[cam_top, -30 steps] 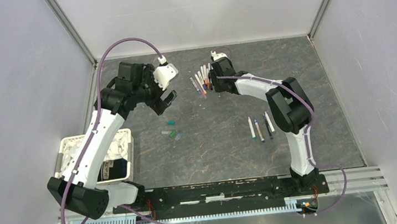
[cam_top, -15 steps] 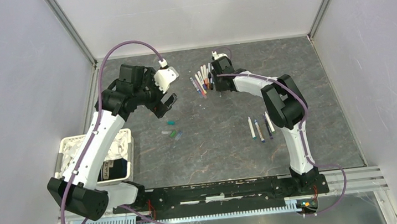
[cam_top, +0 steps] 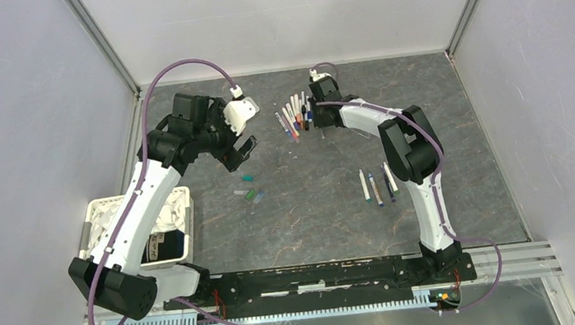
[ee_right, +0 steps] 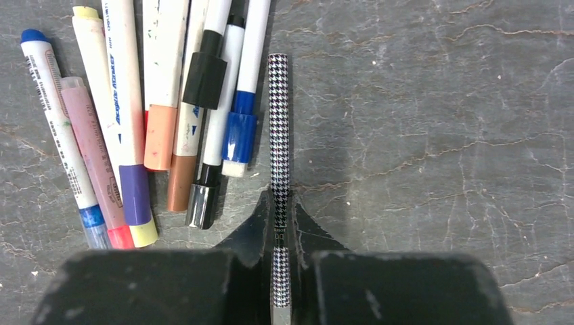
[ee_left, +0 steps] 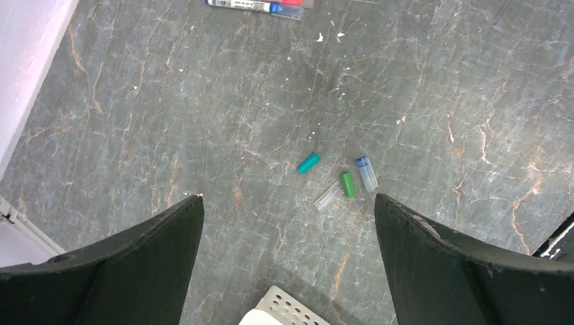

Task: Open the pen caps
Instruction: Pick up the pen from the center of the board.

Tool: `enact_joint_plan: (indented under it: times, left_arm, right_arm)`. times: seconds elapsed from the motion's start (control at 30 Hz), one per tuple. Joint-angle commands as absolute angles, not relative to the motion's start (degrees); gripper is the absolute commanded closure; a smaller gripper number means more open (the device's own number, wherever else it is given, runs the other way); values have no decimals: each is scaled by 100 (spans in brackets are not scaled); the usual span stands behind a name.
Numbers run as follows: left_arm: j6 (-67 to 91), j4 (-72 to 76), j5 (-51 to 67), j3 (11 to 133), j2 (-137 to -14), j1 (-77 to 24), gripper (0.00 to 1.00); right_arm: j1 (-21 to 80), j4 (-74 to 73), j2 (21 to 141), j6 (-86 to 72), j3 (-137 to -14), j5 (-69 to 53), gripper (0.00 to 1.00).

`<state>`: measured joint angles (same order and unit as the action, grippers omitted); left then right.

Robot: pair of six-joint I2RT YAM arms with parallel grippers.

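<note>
My right gripper [ee_right: 279,203] is shut on a slim black-and-white houndstooth pen [ee_right: 279,122] that lies on the table at the right edge of a row of pens [ee_right: 156,101]. In the top view this gripper [cam_top: 312,119] sits low beside that cluster [cam_top: 293,117]. My left gripper [ee_left: 288,198] is open and empty, hovering above loose pen caps: a teal one [ee_left: 308,162], a green one [ee_left: 347,183], a clear one [ee_left: 328,196] and a blue-tipped clear one [ee_left: 367,173]. In the top view it [cam_top: 237,152] is above and left of the caps [cam_top: 248,187].
A second group of pens [cam_top: 377,185] lies on the right side of the table. A white perforated basket [cam_top: 100,208] stands at the left edge; its corner shows in the left wrist view [ee_left: 281,308]. Grey walls enclose three sides.
The right arm has swung slightly, its wrist shifting a little toward the back by the pen cluster. The left gripper has barely moved and stays open.
</note>
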<state>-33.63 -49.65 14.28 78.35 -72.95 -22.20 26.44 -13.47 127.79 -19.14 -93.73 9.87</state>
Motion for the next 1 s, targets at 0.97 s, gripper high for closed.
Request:
enact_joint_plan:
  times: [0.97]
  left_arm:
    - [-1109, -3774, 5053, 7331, -7392, -2208, 0]
  right_arm:
    - [5328, 3952, 6901, -4583, -4160, 2183, 100]
